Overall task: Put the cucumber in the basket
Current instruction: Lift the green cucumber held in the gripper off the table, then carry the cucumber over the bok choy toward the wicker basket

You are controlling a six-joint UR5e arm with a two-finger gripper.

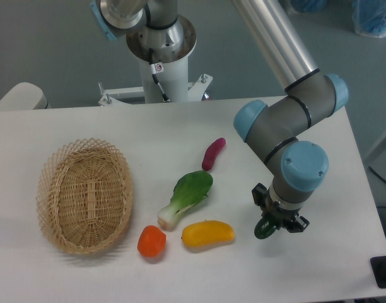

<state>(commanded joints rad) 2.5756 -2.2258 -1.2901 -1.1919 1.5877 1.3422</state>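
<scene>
The wicker basket [84, 194] lies on the left of the white table, with nothing in it. Far to its right, near the table's front right, my gripper [276, 222] points straight down under the blue-capped wrist. Only a dark green rounded end of the cucumber [263, 229] shows, poking out at the gripper's lower left. The gripper's black fingers sit tight against it and look shut on it. The wrist hides the rest of the cucumber, which is held up clear of the table.
Between basket and gripper lie a bok choy [187, 197], a purple eggplant [213, 153], a yellow pepper [207, 233] and an orange tomato [151, 241]. The arm's base [161, 57] stands at the table's far edge.
</scene>
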